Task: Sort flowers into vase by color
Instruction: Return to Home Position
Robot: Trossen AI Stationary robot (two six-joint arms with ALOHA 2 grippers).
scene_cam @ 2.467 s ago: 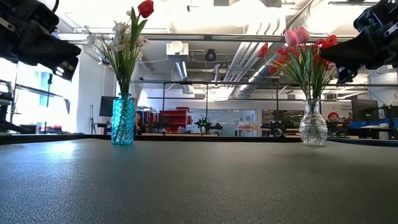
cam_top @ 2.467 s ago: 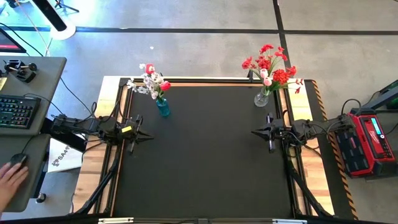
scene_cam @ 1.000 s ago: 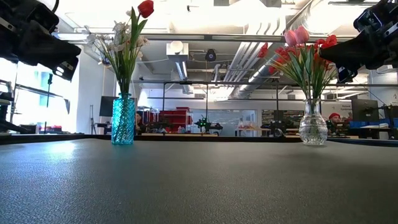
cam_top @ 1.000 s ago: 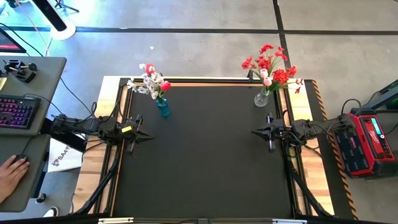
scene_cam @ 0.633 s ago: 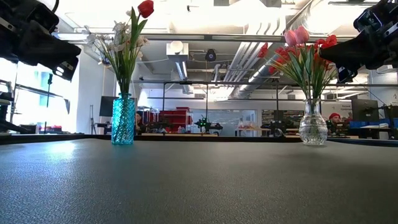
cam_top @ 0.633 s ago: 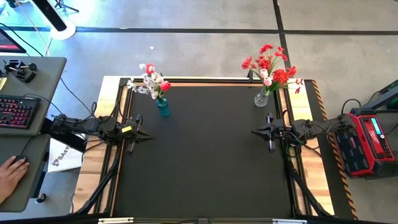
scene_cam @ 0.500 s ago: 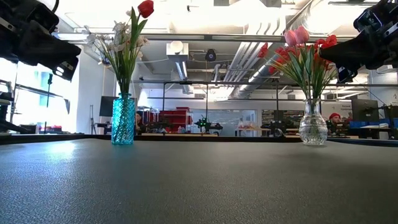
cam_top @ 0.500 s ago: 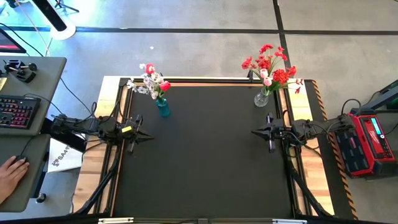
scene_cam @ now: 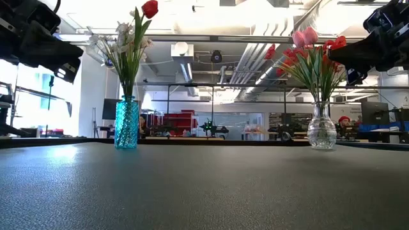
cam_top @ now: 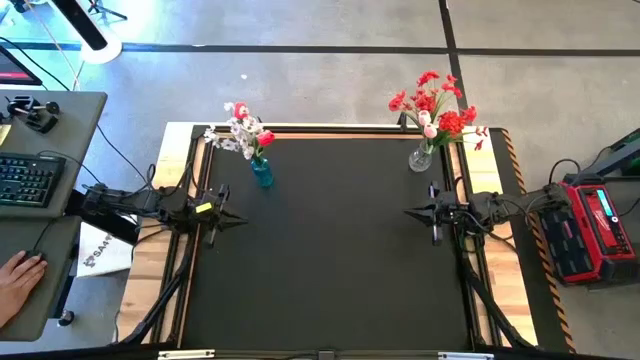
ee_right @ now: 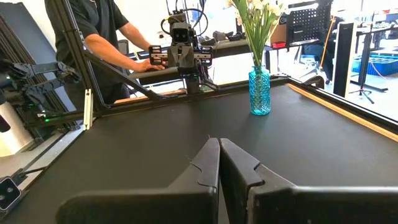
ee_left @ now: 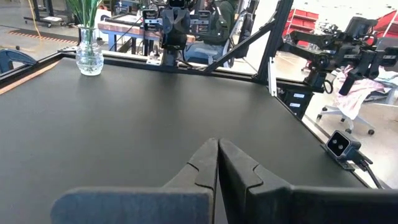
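Observation:
A teal glass vase (cam_top: 262, 172) stands at the table's far left and holds white blossom sprays and red buds (cam_top: 241, 128); it also shows in the low view (scene_cam: 126, 122) and right wrist view (ee_right: 260, 91). A clear glass vase (cam_top: 421, 158) at the far right holds red sprays and pale pink tulips (cam_top: 434, 104), seen too in the low view (scene_cam: 321, 126) and left wrist view (ee_left: 89, 54). My left gripper (cam_top: 238, 222) hovers shut at the table's left side (ee_left: 217, 144). My right gripper (cam_top: 408, 212) hovers shut at the right side (ee_right: 219, 144). Neither touches anything.
The black mat (cam_top: 330, 250) lies between the arms. A desk with a keyboard (cam_top: 28, 178) stands left of the table, with a person's hand (cam_top: 18, 275) on it. A red device (cam_top: 590, 232) sits off the right edge. A person (ee_right: 93, 37) stands beyond the table.

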